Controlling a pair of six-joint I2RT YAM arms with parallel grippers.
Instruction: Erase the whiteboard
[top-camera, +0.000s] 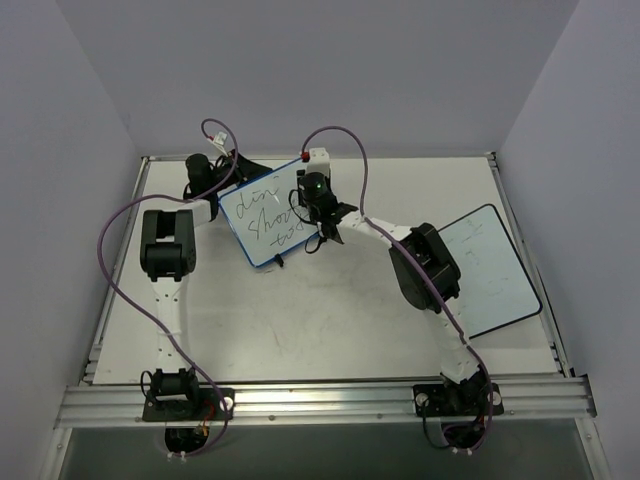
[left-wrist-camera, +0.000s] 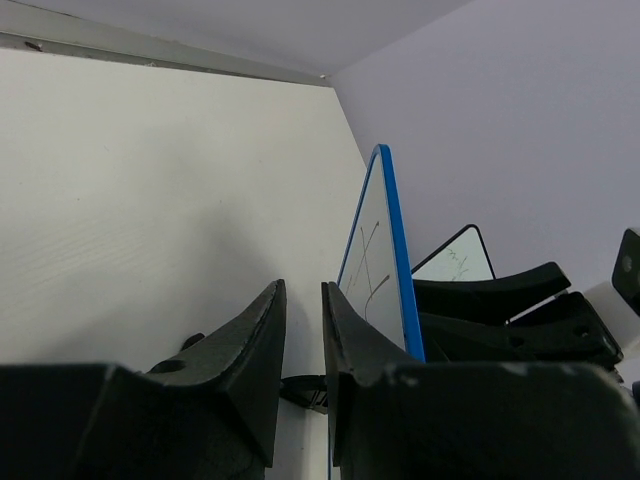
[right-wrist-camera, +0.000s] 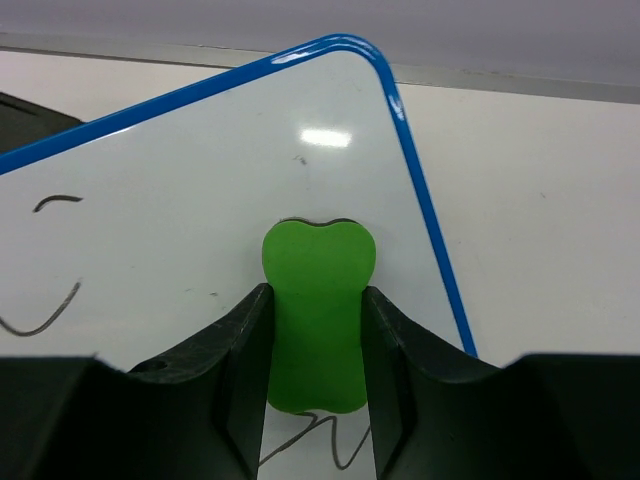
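The whiteboard has a blue frame and black handwriting, and it stands tilted up at the back middle of the table. My left gripper is behind its top edge. In the left wrist view the board is edge-on just right of my fingers, and the left gripper is partly open. My right gripper is shut on a green eraser, which is pressed flat on the board's face near a corner. Black strokes show just below the eraser.
A black-framed white board lies flat at the right, beside my right arm's elbow; it also shows in the left wrist view. Grey walls close in the table at the back and both sides. Purple cables loop over both arms.
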